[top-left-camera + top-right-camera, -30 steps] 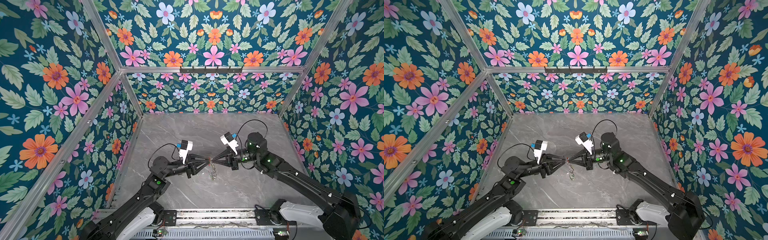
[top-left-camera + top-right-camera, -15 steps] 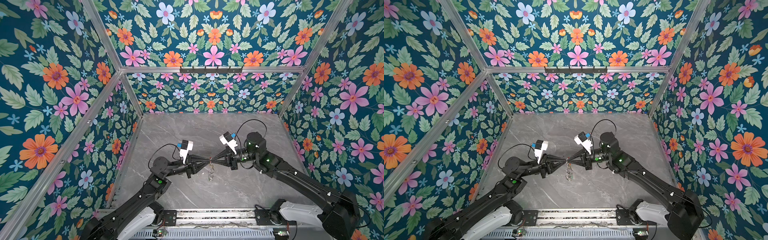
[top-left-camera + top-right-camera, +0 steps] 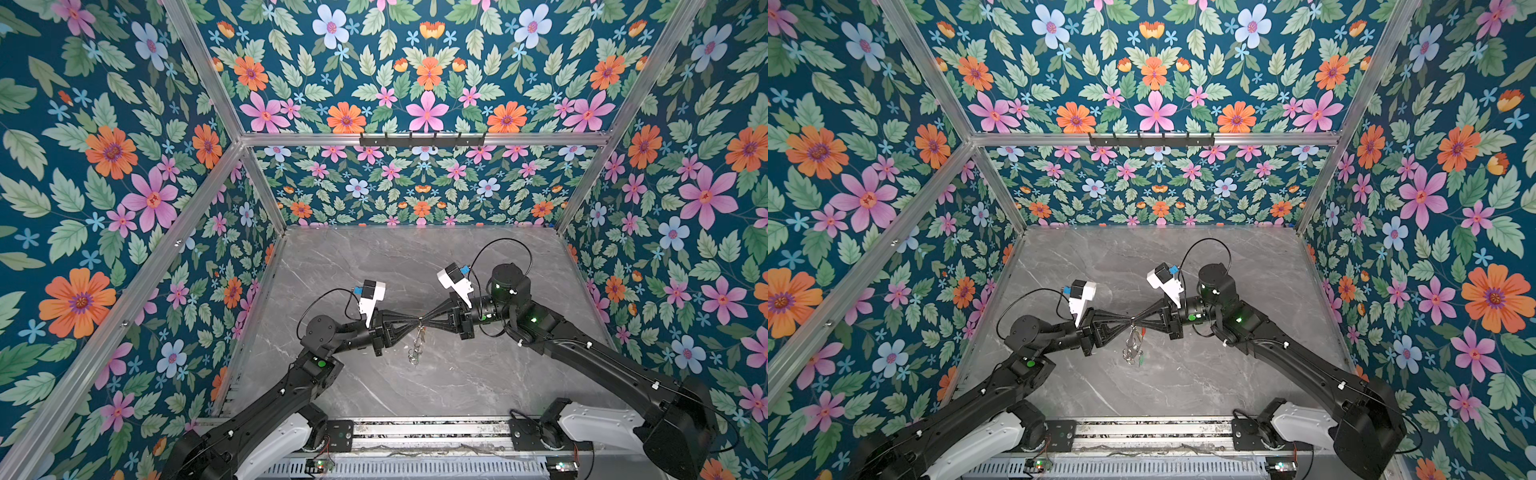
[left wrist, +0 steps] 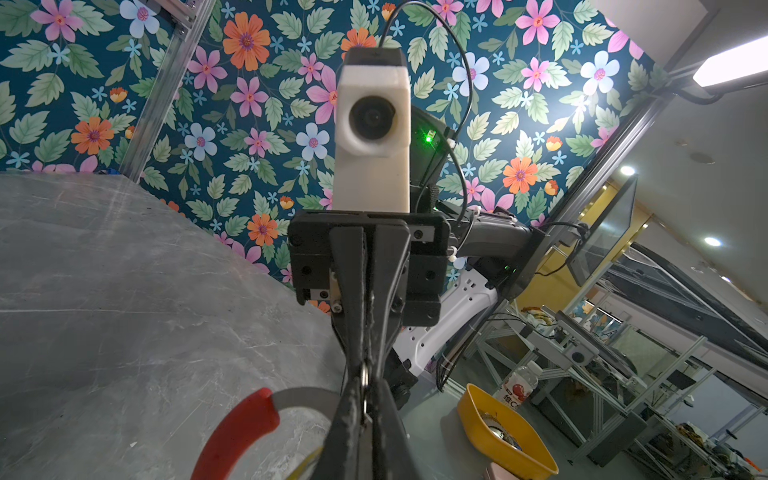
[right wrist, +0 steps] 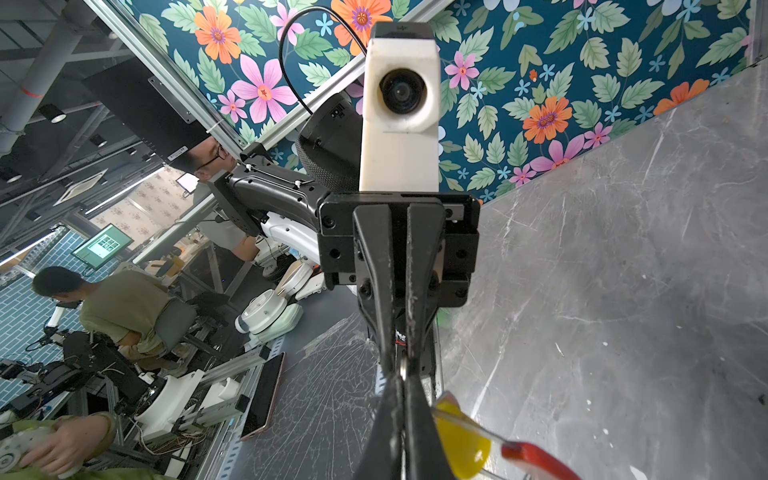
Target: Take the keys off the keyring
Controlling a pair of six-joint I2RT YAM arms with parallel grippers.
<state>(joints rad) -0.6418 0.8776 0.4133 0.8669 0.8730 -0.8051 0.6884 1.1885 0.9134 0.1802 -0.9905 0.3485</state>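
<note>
Left arm: it reaches from the front-left corner of the bench (image 3: 374, 257) toward the middle, forearm low, wrist level, fingers aimed at the opposite arm. The left end effector (image 3: 414, 322) is narrow, jaws together on a small silver loop (image 4: 364, 375) of the keyring (image 4: 237, 432). The ring's red segment curves away beside the fingers in the left wrist view.

Centre: the keyring hangs over the middle of the bench, nearer its front edge. The keys (image 3: 1134, 347) dangle below the pinch point. They do not touch the surface.

Right arm: it mirrors the left from the front-right corner, wrist level. The right end effector (image 3: 426, 321) meets the left tip to tip, also clamped narrow on the loop. A yellow key (image 5: 461, 440) sits just beside its fingers.

Assessment: I judge the step in hand to be working a key off the ring. I would anchor one side firmly and keep the other's motion short, following the wire, not pulling straight apart. Both grips are on thin metal, so slippage is the main risk.
</note>
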